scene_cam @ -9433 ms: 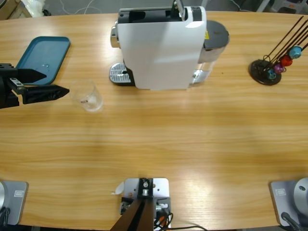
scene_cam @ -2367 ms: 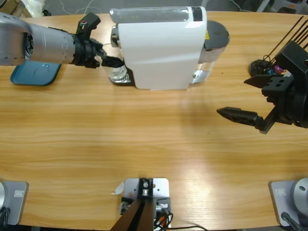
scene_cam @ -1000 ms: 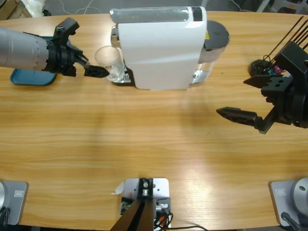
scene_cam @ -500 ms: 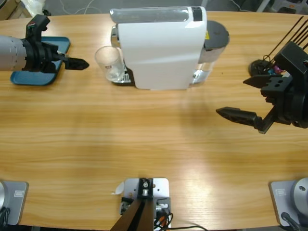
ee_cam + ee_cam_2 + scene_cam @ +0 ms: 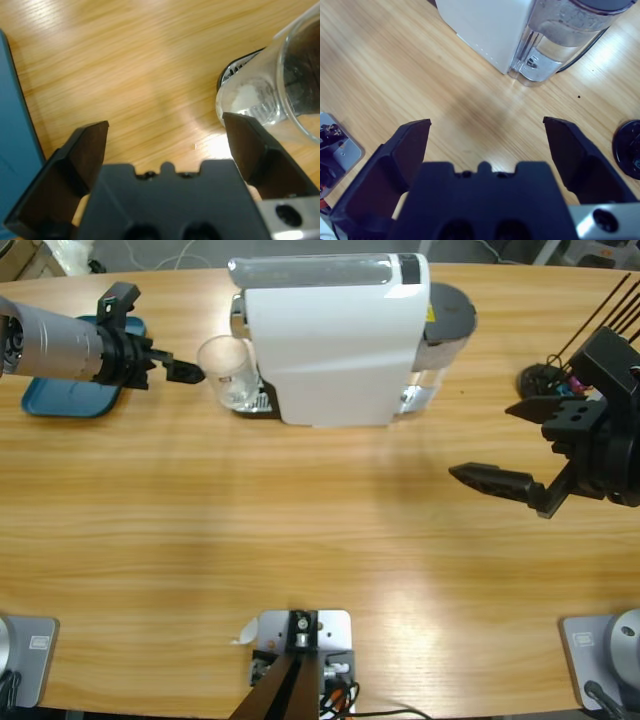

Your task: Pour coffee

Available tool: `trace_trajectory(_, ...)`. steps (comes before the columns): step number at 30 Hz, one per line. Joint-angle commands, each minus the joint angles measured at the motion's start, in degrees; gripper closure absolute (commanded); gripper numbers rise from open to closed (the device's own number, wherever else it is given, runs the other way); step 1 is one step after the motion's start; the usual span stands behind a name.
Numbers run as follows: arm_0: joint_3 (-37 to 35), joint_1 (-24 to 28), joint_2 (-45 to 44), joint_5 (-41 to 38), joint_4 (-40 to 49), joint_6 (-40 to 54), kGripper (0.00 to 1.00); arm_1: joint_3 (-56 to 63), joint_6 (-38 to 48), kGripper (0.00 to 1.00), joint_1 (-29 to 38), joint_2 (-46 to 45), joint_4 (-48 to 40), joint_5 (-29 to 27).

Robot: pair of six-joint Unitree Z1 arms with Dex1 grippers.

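High view: the left arm [image 5: 50, 340] reaches in from the left edge across a blue tray [image 5: 70, 390]; its end effector [image 5: 185, 370] points at a clear glass [image 5: 228, 370] and stops just beside the glass's rim; whether it touches cannot be told from here. The glass stands on the drip grille [image 5: 252, 400] at the left end of a white coffee machine [image 5: 335, 340]; no coffee can be made out in it (the inside looks clear and colourless). The right end effector [image 5: 515, 445] hangs over bare bench [image 5: 320, 540] at the right side, well apart from the machine, its jaws spread wide; behind it stands a dark round stand [image 5: 550, 390] with thin rods and coloured beads.

Left wrist view: the left end effector [image 5: 165, 140] has its two jaws wide apart with nothing between them but wood [image 5: 125, 65]; the glass [image 5: 280, 80] lies at the upper right, its thick base just beside the right jaw's tip, partly over the dark grille [image 5: 231, 72]; it looks empty, with only a whitish glare at the base. A strip of the tray [image 5: 15, 145] runs down the left edge.

Right wrist view: the right end effector [image 5: 487, 132] is also spread open, gripping nothing, above bare wood; ahead are the machine's white body [image 5: 485, 25] and its clear water tank [image 5: 560, 35] on a metal foot; the stand's dark base [image 5: 627, 150] shows at the right edge.
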Motion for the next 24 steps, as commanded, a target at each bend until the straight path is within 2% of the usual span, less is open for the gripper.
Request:
trace_trajectory(1,-3.3,-0.6,4.7,-0.2,0.2,-1.2,0.004,1.9,0.6,0.000,-0.6,0.6,-0.6,0.6)
trace_trajectory(16,-4.3,-1.7,4.3,-0.5,1.3,-1.3,0.004,2.0,0.6,0.000,-0.6,0.3,-0.6,0.6)
trace_trajectory(20,-3.2,-0.1,-0.9,0.2,5.0,-1.3,0.004,2.0,0.6,0.000,-0.6,0.3,-0.6,0.6)
trace_trajectory(24,-2.7,0.4,-10.9,0.2,11.0,-0.7,0.004,2.0,0.5,0.000,-0.6,0.4,-0.5,0.6)
